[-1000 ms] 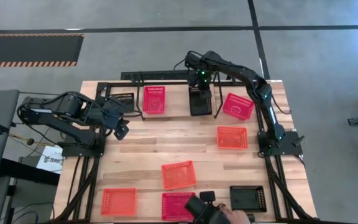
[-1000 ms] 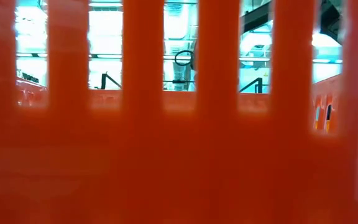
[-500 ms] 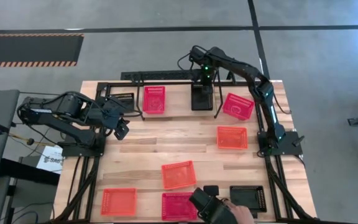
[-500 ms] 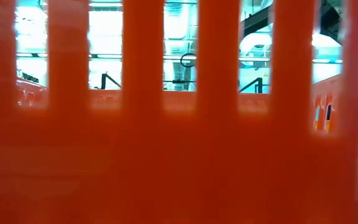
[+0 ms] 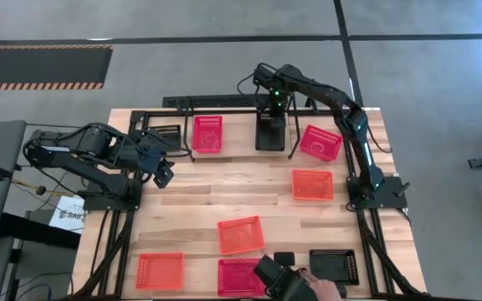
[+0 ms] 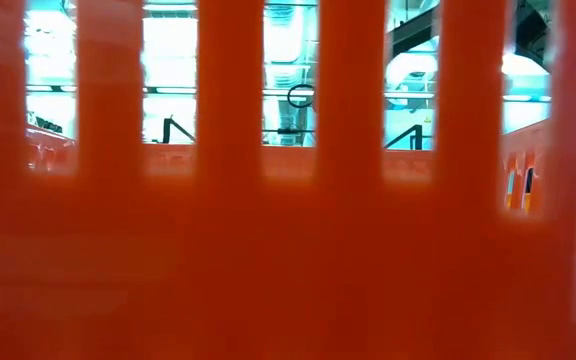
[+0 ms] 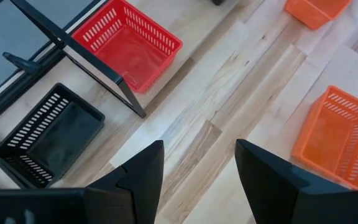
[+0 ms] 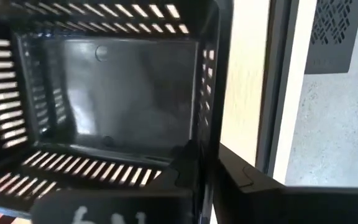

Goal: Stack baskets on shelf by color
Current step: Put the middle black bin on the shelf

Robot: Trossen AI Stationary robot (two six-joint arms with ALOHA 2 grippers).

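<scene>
1. Left gripper [image 7: 199, 146]: it hangs over the tabletop's left side, just in front of the shelf [image 5: 239, 138]. Its fingers stand apart with nothing between them. This arm waits.

2. Shelf, left end: one black basket [image 5: 164, 134] sits here. Beside it sits one red basket [image 5: 208, 134]. Each looks like a single basket; no stack shows on either.

3. Shelf, right of middle: my right gripper [image 8: 209, 158] reaches down onto a second black basket [image 5: 269, 132]. My fingers straddle one of its perforated walls. I cannot tell whether they clamp the wall or have let it go. The basket rests level on the shelf board.

4. Off the shelf, on the tabletop:
- a pink-red basket [image 5: 320, 142], tilted, just right of the shelf;
- three orange baskets [image 5: 312, 184] [image 5: 241, 234] [image 5: 159, 269];
- a red basket [image 5: 237, 274] at the front edge;
- a black basket [image 5: 333, 266] at the front right.

5. A person's hand [image 5: 308, 287] shows at the front edge between those last two.

6. Progress, as judged: early. Three baskets are on the shelf and six remain, and the two black ones stand apart rather than in one stack.
</scene>
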